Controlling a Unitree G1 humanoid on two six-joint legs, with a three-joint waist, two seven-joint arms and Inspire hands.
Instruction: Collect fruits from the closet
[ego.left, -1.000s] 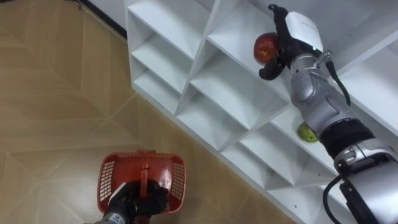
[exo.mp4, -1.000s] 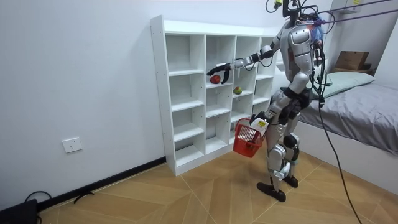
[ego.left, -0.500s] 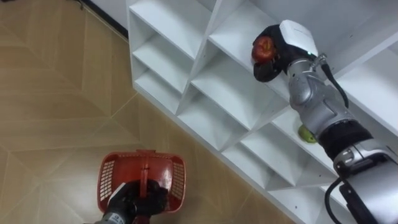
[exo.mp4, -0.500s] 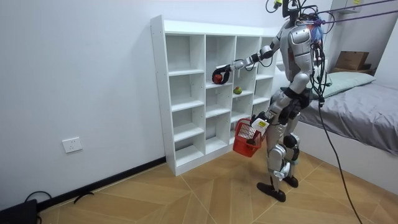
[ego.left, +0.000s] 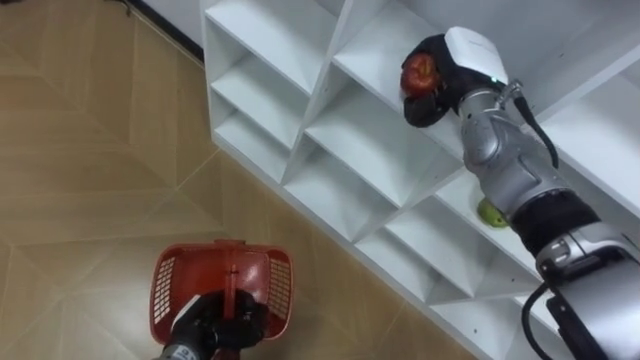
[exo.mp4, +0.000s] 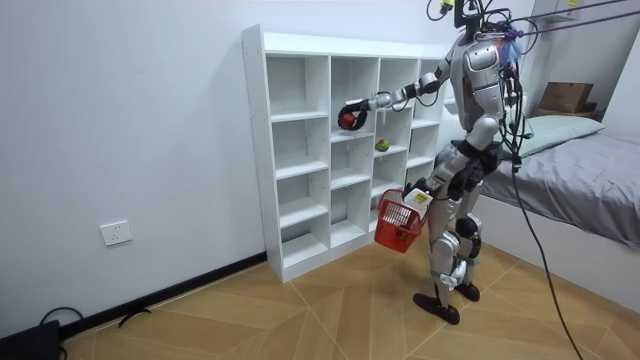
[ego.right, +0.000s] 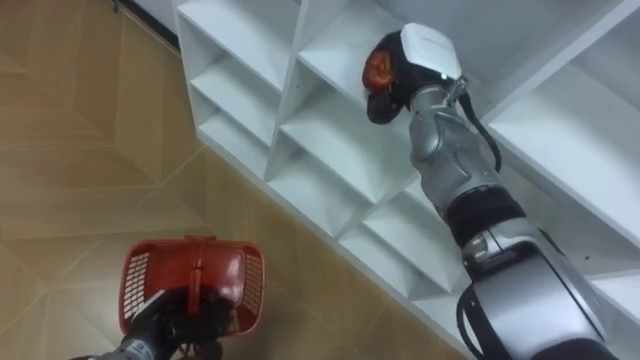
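Observation:
A red apple sits in my right hand, whose fingers are curled round it, at a shelf of the white closet; the same apple and hand reach into a middle compartment in the room view. A green fruit lies in a compartment one column over, partly hidden by my right forearm; in the room view the green fruit is one shelf lower. My left hand is shut on the handle of a red basket held low beside me, the basket hanging at knee height.
I stand on wooden floor in front of the closet's right half. A bed with a cardboard box lies behind me at the room view's right. A wall socket is on the white wall to the left.
My right hand closed its fingers round the red apple. The basket shifted a little in my left hand.

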